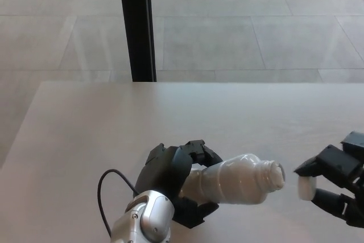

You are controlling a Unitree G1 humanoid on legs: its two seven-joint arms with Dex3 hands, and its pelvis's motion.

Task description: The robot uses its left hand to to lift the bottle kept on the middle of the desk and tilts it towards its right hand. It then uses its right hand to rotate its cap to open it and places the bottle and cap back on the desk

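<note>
The see-through plastic bottle [238, 178] has ridges around its body and an open round mouth with no lid on it. It lies almost sideways above the pale wooden desk [85, 135], its open mouth pointing to the robot's right. The black left hand [173, 174] is wrapped tight around its bottom end. The black right hand [335, 183], a little way off, pinches the small white cap [306, 188].

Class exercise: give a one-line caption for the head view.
Left hand holds the tilted, open bottle while the right hand holds its cap clear, above the desk.
</note>
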